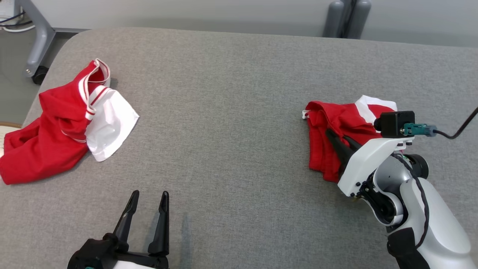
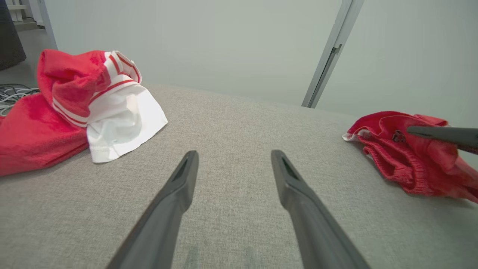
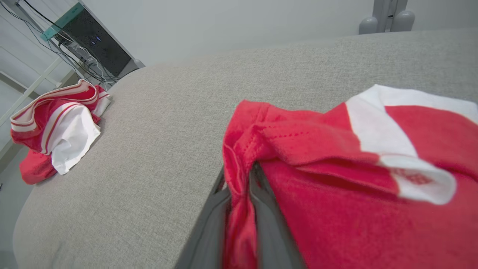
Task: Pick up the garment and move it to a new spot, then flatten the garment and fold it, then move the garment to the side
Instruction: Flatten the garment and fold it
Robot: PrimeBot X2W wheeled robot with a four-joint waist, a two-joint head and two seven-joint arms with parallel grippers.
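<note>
A red garment (image 1: 336,117) with white panels lies folded on the right side of the grey table (image 1: 231,93). My right gripper (image 1: 338,135) pinches a fold of its near part. In the right wrist view, a red fold (image 3: 239,157) of this garment sits pinched between the nearly closed fingers of the right gripper (image 3: 241,175). My left gripper (image 1: 150,194) stands open over bare table near the front edge, with nothing between its fingers. The left wrist view has the left gripper (image 2: 234,155) wide apart, the garment (image 2: 407,164) at the right, and a finger of the right gripper (image 2: 440,134) on it.
A second red and white garment (image 1: 56,127) lies crumpled at the table's left edge, partly hanging over it. It is also in the left wrist view (image 2: 74,97) and the right wrist view (image 3: 56,123). A grey stand leg (image 1: 37,41) is beyond the back left corner.
</note>
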